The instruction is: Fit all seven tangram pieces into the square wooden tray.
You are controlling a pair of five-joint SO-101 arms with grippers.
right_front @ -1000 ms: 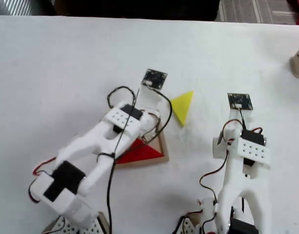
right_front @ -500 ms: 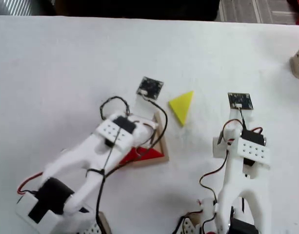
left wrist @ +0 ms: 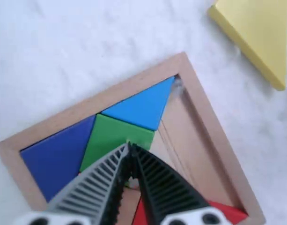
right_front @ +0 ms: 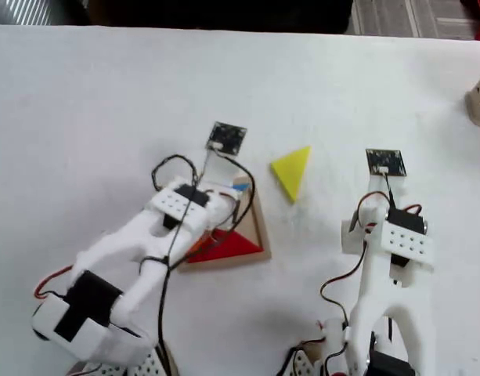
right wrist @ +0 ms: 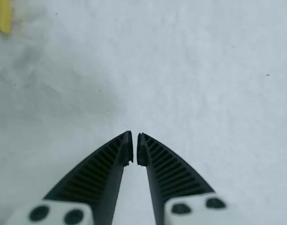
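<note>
While its fingers are pressing together, the left gripper (left wrist: pixel 130 149) is pointing down at the green piece (left wrist: pixel 115 133) in the tray (left wrist: pixel 87 108), with bare tray floor lying open beside the tip. Past the rim ahead, the yellow triangle (left wrist: pixel 255 33) is lying on open table. The high view is showing a red piece (right_front: pixel 236 244) beside that arm. The right gripper (right wrist: pixel 135 140), fingers likewise together, is hanging over bare table.

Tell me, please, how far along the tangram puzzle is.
Done: dark blue, green, light blue and red pieces lie in the tray. In hand: nothing; the left gripper is shut over the green piece, the right gripper shut over bare table. Left: the yellow triangle lies outside, and part of the tray floor is bare.
</note>
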